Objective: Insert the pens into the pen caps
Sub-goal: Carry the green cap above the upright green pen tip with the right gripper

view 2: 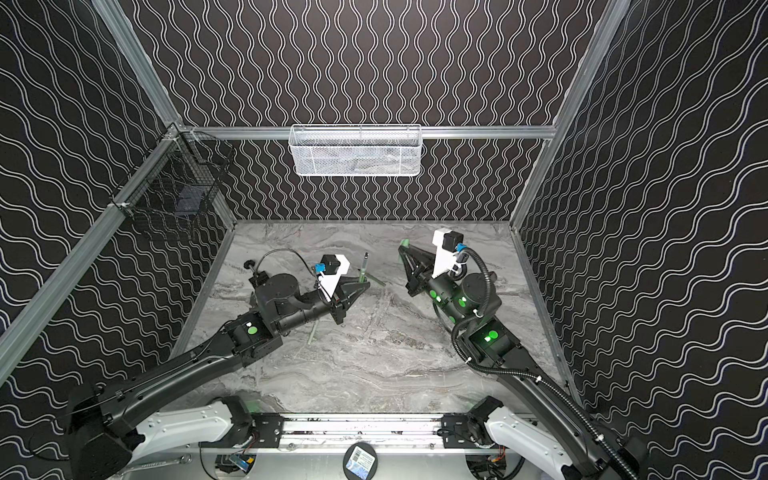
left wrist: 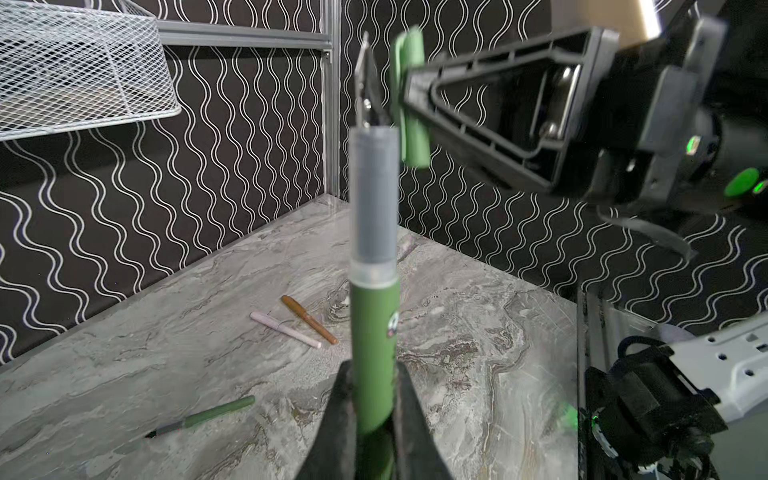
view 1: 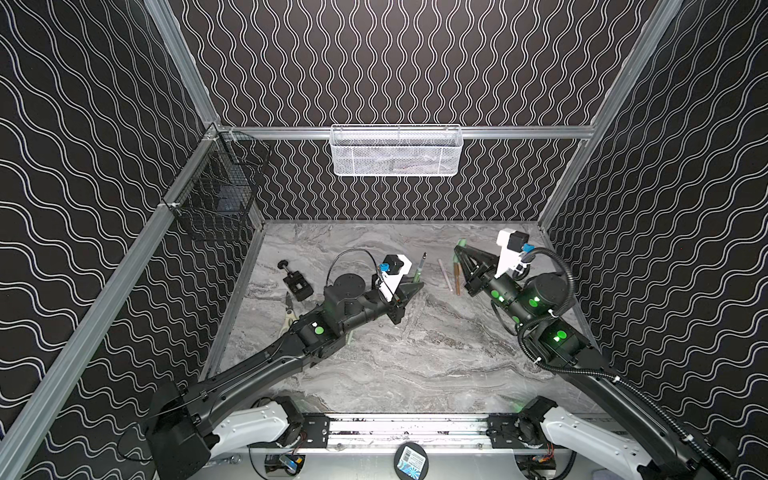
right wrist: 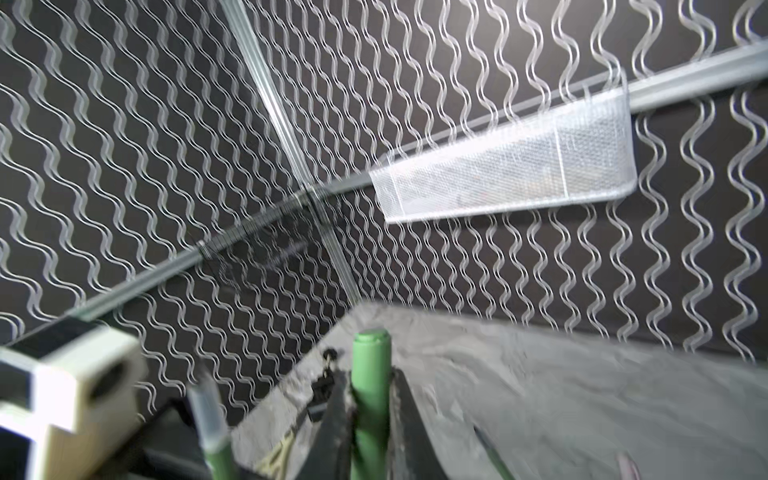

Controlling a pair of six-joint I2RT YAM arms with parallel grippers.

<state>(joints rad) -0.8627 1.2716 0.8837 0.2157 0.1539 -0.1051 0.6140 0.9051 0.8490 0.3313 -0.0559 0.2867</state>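
My left gripper (view 1: 417, 286) (left wrist: 374, 370) is shut on a green pen (view 1: 419, 270) (left wrist: 374, 316), held upright with its grey section and dark nib on top. To its right, my right gripper (view 1: 458, 250) (right wrist: 371, 399) is shut on a light green pen cap (view 1: 461, 242) (right wrist: 371, 365) (left wrist: 410, 95), which hangs close beside the nib, apart from it. A pink pen (left wrist: 286, 330) and a gold-brown pen (left wrist: 309, 320) lie side by side on the marble, both capped. An uncapped green pen (left wrist: 199, 417) lies nearer. A pale green pen (view 2: 311, 334) shows partly under the left arm.
A black clamp (view 1: 297, 284) and a pair of pliers (view 1: 289, 316) lie at the table's left edge. A white mesh basket (view 1: 392, 151) hangs on the back wall. A black wire basket (view 1: 216, 187) hangs on the left wall.
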